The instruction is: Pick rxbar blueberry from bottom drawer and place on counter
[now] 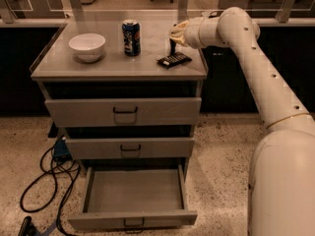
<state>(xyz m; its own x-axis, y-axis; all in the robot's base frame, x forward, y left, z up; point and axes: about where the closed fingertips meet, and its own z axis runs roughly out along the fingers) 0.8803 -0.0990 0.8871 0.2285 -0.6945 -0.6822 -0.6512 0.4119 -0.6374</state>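
Observation:
The rxbar blueberry (173, 59), a dark flat bar, lies on the counter (108, 69) near its right front corner. My gripper (173, 46) hangs just above the bar's far end, at the end of the white arm reaching in from the right. Whether it touches the bar I cannot tell. The bottom drawer (133, 219) is pulled out at floor level, and its inside shows nothing in it.
A white bowl (87, 46) and a dark blue can (131, 37) stand on the counter left of the bar. Two upper drawers (123, 111) are shut. Black cables (47, 181) lie on the floor at the left. My white base (283, 181) fills the right.

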